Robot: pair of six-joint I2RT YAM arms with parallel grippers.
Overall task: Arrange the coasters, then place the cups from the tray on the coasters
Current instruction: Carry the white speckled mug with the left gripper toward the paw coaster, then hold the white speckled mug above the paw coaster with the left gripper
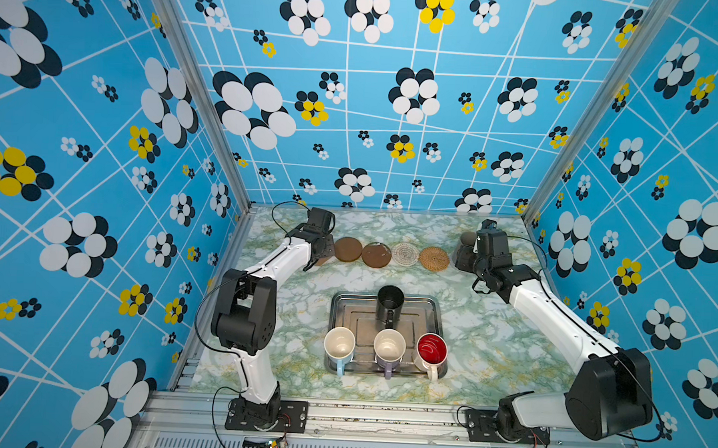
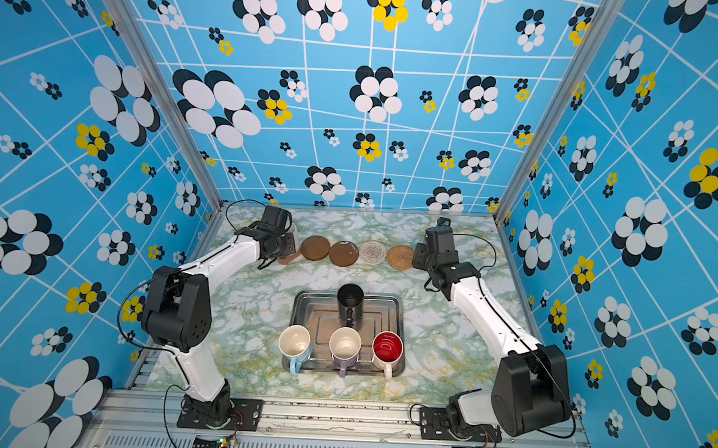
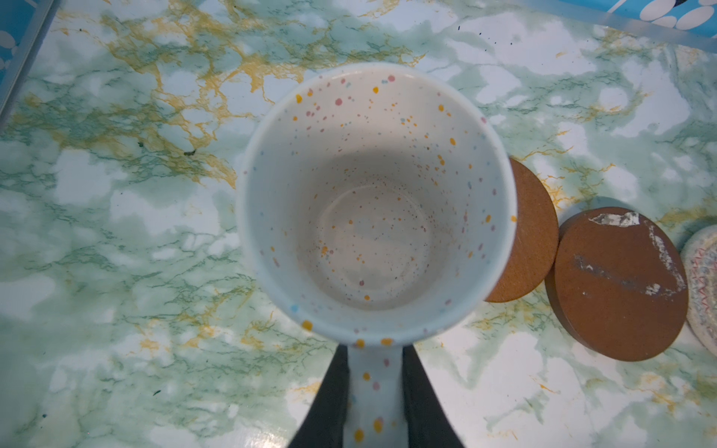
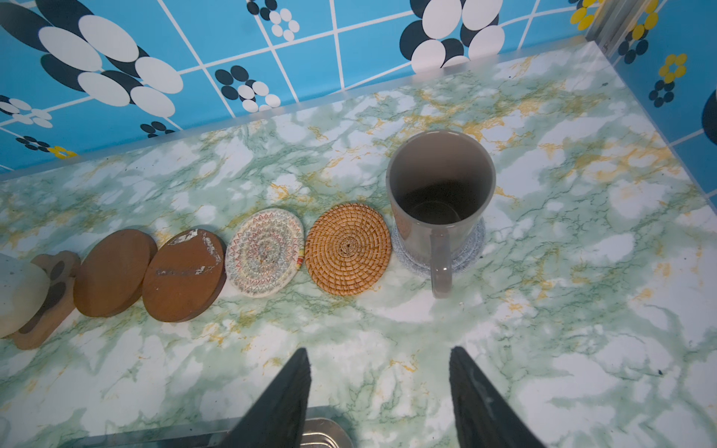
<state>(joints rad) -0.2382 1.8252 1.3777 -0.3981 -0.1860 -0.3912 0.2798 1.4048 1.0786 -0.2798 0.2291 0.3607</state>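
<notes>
Left claw grips speckled mug by its handle, at paw coaster, row's left end. Right claw open, empty. Grey mug sits on grey coaster. Coasters rowed. Four mugs left in tray, lower centre of a top view.

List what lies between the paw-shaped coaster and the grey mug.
Four bare coasters in a row, clearest in the right wrist view: plain brown disc, scuffed brown disc, white crochet round, tan rattan round.

The coasters lie in a row at the back of the table, a cup on the right end one. The tray sits in front, four cups in it.
</notes>
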